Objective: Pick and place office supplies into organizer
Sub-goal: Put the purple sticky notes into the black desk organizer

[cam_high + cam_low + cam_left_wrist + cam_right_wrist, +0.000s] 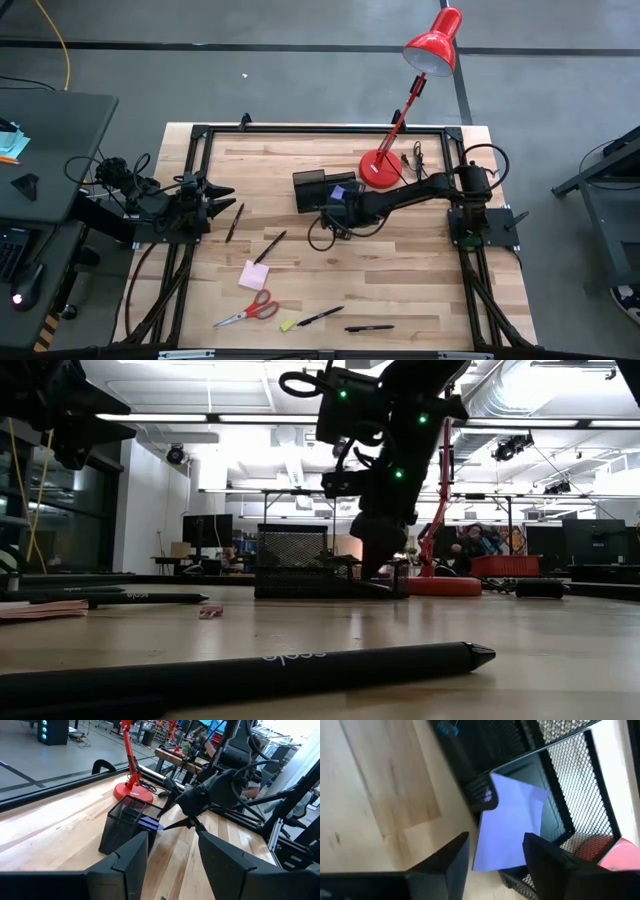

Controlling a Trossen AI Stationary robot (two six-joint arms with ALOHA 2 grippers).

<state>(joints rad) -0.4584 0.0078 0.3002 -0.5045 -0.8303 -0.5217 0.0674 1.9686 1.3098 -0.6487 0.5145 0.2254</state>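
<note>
The right gripper (492, 852) stands over the organizer (318, 188) with its fingers parted around the purple pad (507, 822), which leans on the box's mesh rim, partly in a compartment. I judge the pad is just released; it is best to lift straight up so it slides in, not out. The left gripper (172, 852) waits half open and empty at the table's left edge.

1. The organizer (322, 189) sits at the centre of the counter (430, 290) in the high view, with the lamp (381, 168) base touching its right side.
2. A sticky-note pad (338, 193) lies tilted on the organizer's right rim, under the right gripper (340, 208).
3. Two pens (234, 222) lie left of the organizer.
4. Another pad (253, 275) lies lower left, the scissors (249, 312) below it.
5. Two more pens (320, 317) lie along the bottom edge.
6. The left gripper (218, 197) waits at the left edge.
</note>
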